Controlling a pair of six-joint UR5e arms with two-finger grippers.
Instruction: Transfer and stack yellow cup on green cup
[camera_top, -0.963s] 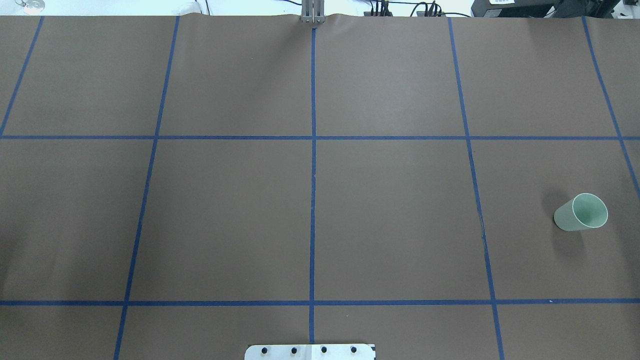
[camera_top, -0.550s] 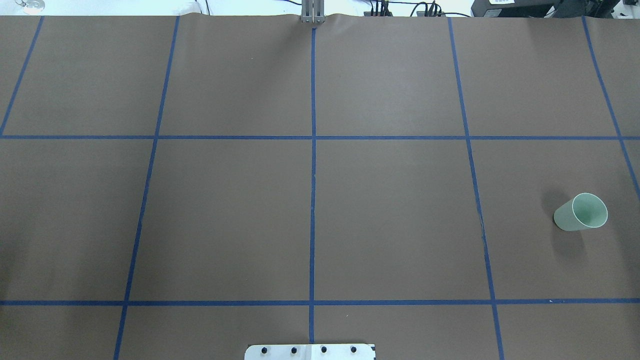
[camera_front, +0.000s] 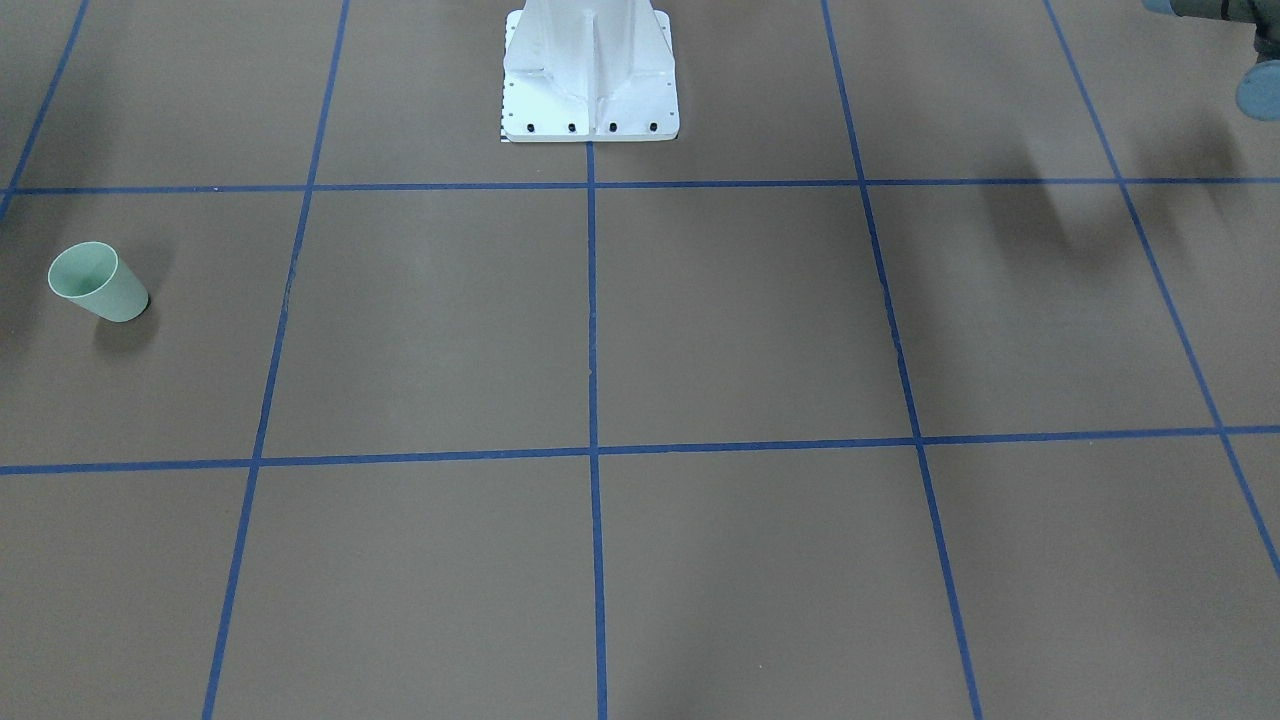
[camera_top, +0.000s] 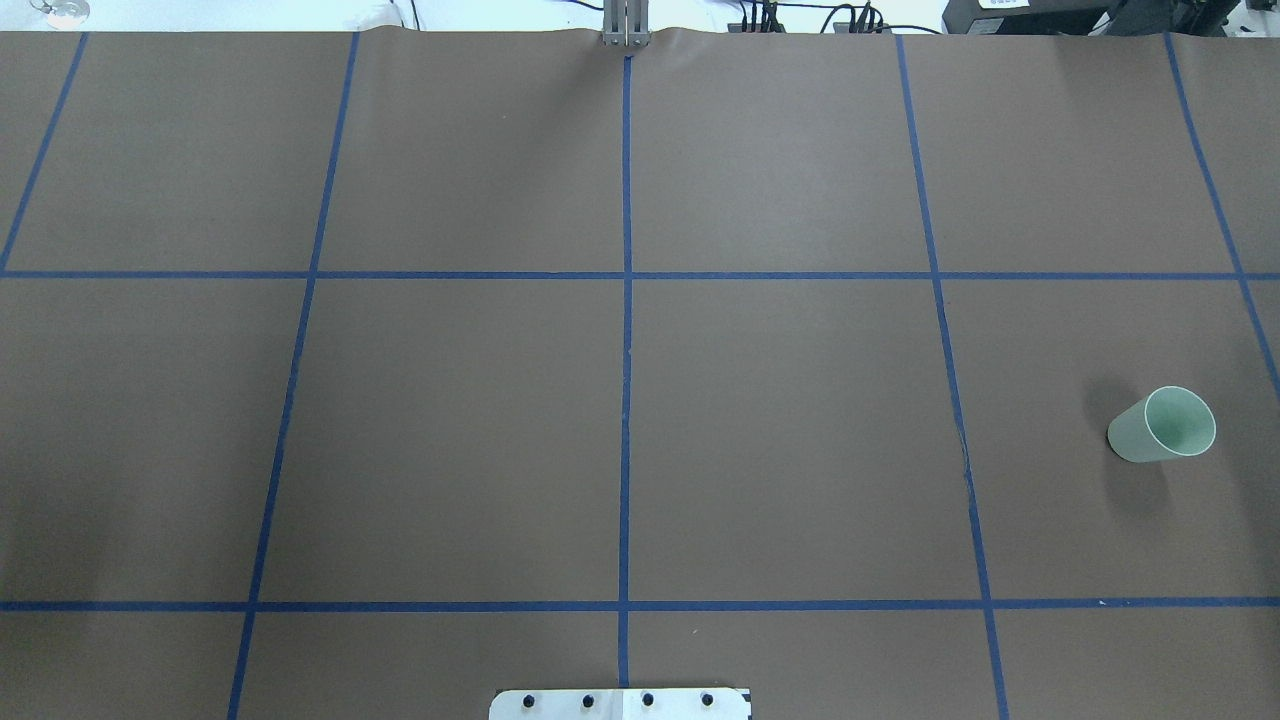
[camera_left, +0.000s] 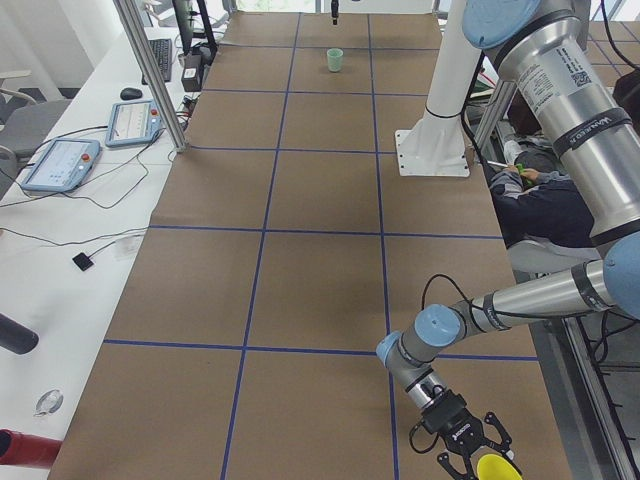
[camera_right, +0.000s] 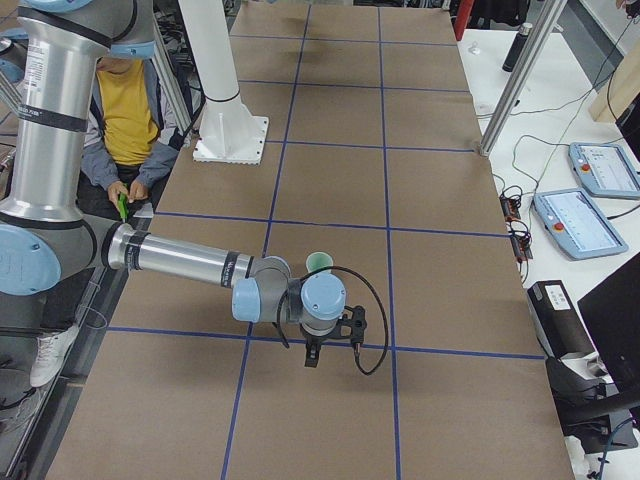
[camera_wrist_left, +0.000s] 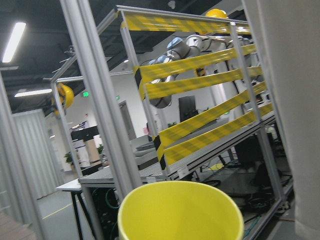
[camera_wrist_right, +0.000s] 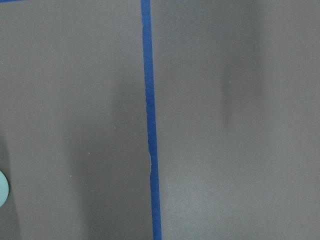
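The green cup (camera_top: 1162, 425) stands upright on the brown table at the robot's right side; it also shows in the front view (camera_front: 97, 282), both side views (camera_left: 335, 60) (camera_right: 319, 263), and at the edge of the right wrist view (camera_wrist_right: 1, 187). The yellow cup (camera_wrist_left: 180, 210) fills the bottom of the left wrist view, and sits at my left gripper (camera_left: 478, 458) off the table's left end (camera_left: 497, 467). That gripper is closed on the cup. My right gripper (camera_right: 311, 360) hangs over the table just beside the green cup; it is open.
The white robot pedestal (camera_front: 590, 80) stands at the table's near middle edge (camera_top: 620, 703). A seated operator (camera_right: 130, 110) is beside the base. Tablets (camera_left: 60, 165) and cables lie on the side benches. Blue tape lines grid the table.
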